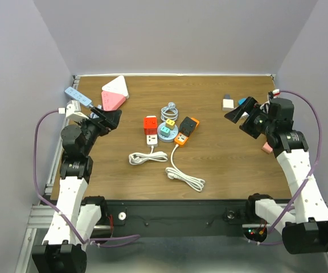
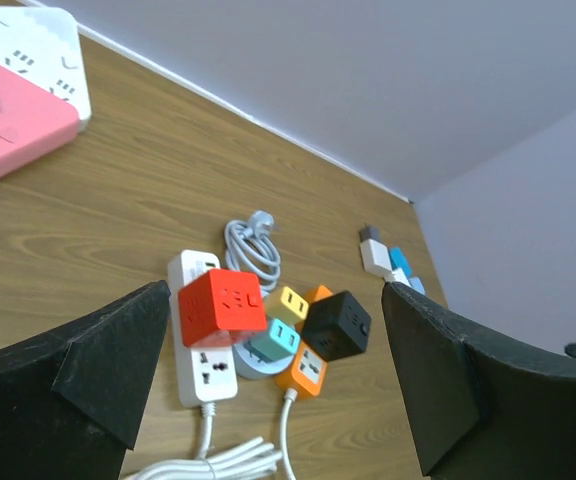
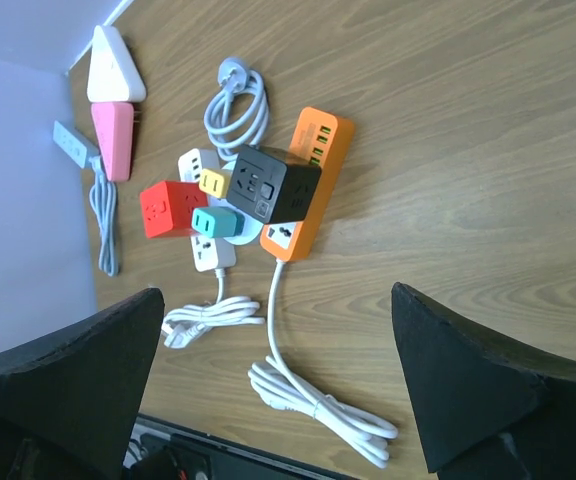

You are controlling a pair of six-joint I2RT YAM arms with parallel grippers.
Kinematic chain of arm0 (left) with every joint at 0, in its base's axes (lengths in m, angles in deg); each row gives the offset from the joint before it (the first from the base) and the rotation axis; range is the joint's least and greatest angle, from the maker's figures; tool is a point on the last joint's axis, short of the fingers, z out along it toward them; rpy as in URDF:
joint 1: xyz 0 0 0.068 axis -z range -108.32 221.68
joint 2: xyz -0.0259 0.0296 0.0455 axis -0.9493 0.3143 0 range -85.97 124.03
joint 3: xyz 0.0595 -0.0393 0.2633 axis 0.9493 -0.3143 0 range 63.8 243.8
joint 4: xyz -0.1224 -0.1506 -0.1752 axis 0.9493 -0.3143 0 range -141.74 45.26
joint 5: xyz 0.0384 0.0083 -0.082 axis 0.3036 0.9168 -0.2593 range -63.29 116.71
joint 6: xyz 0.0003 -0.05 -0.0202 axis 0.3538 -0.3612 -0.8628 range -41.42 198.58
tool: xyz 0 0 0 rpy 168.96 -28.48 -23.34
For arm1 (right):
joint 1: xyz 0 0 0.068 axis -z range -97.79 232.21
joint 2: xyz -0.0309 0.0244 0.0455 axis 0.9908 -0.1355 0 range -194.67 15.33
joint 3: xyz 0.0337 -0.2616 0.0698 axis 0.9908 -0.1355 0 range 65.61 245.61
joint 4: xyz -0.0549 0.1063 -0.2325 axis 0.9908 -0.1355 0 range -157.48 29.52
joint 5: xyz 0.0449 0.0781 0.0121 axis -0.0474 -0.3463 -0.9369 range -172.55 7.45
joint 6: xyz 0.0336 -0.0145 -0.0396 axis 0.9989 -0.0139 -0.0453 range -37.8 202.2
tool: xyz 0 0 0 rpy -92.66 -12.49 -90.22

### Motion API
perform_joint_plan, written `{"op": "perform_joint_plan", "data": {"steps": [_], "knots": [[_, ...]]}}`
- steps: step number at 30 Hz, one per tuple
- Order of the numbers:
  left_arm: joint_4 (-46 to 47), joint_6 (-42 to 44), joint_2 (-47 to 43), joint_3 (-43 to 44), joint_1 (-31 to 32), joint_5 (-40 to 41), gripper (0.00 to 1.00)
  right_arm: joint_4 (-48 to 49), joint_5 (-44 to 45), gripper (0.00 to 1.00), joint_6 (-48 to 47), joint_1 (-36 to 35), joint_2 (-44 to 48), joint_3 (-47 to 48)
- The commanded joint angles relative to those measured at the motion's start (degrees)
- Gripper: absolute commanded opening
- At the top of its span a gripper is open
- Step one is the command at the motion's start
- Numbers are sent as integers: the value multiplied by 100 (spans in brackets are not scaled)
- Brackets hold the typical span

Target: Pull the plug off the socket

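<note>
Top external view takes in the whole wooden table (image 1: 226, 153) and both arms, which the wrist cameras cannot show. The left gripper (image 1: 108, 118) hangs at 9 o'clock from the central cluster of sockets, and the right gripper (image 1: 239, 112) at 3 o'clock. Both are well apart from the cluster.

Each wrist view shows its own fingers (image 2: 98, 370) spread wide with nothing between them.

At 10 o'clock lie a pink triangular strip (image 1: 113, 100) and a white triangular strip (image 1: 117, 86), touching each other. Only a corner of them shows in the left wrist view.

In the cluster, the orange power strip (image 1: 182, 138) carries the black cube adapter (image 1: 189, 125) plugged in at its middle. The right wrist view best shows this cube's socket faces and the strip's free socket.

The white power strip (image 1: 151, 138) holds the red cube adapter (image 1: 150, 124). The left wrist view shows a free socket just nearer than the cube.

Between the two strips sits a round socket (image 1: 165, 134) with a teal plug (image 1: 165, 129) and a yellow plug (image 1: 170, 121) on it. A grey coiled cable (image 1: 169, 110) lies at 12 o'clock.

Each strip trails a bundled white cord (image 1: 185, 177) towards 6 o'clock.

Small adapters (image 1: 228, 103) rest at 2 o'clock.
</note>
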Motion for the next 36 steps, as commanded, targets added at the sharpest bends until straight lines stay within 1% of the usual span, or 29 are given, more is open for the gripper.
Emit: {"op": "perform_joint_plan", "data": {"steps": [1,3,4,6,9,10,11,12,15,16,17,18,19,20,21,24,25,26,27,28,30,34,36], "knots": [[50,-171,-236,200,51,-404,99,24,-484,100,-329,-11,-171,288],[32,-267,-245,156,51,-439,99,59,-782,100,-461,-11,-294,200],[24,-276,-236,121,217,-553,99,208,-879,100,-523,-11,-434,165],[41,-259,-183,94,288,-685,99,244,-792,100,-541,-116,-601,226],[41,-241,-96,24,315,-957,99,253,-171,100,-655,-791,-996,576],[32,-206,-69,-2,324,-1071,99,236,389,100,-760,-1350,-1119,708],[6,-197,-34,-3,332,-1125,99,183,699,100,-839,-1608,-1451,840],[-38,-162,-8,6,341,-1160,99,139,1224,100,-910,-1941,-1637,1059],[-301,-65,36,68,350,-1160,99,60,1623,100,-1068,-2172,-2358,1359],[-363,-22,45,76,359,-1178,99,-10,1973,100,-1121,-2382,-2551,1630],[-407,5,54,68,376,-1204,99,-54,2124,100,-1130,-2445,-2736,1798],[-529,31,80,68,376,-1196,99,-89,2508,100,-1113,-2611,-3103,1947],[-600,75,81,59,385,-1195,99,-177,2686,100,-982,-2691,-3272,2288],[-679,102,72,42,394,-1213,99,-212,2793,100,-946,-2735,-3431,2448],[-723,128,46,24,394,-1213,99,-282,3150,100,-824,-2849,-3745,2580],[-820,154,-42,-64,403,-1169,99,-458,3653,100,-551,-3025,-4195,3195],[-829,155,-77,-99,403,-1160,99,-685,3855,100,-306,-3104,-4528,3345],[-864,163,-121,-160,403,-1117,99,-879,4048,100,-130,-3139,-4696,3720],[-890,181,-139,-169,403,-1108,99,-1229,4425,100,159,-3218,-4854,3881],[-917,190,-157,-213,403,-1073,99,-1371,4515,100,275,-3236,-5187,4013],[-978,207,-192,-257,403,-1037,99,-1618,4656,100,530,-3263,-5461,4320],[-1110,295,-262,-328,403,-950,99,-2215,5095,100,1407,-3281,-5822,4471],[-1189,330,-324,-363,403,-906,99,-2339,5140,100,1664,-3280,-5875,4445]]}}
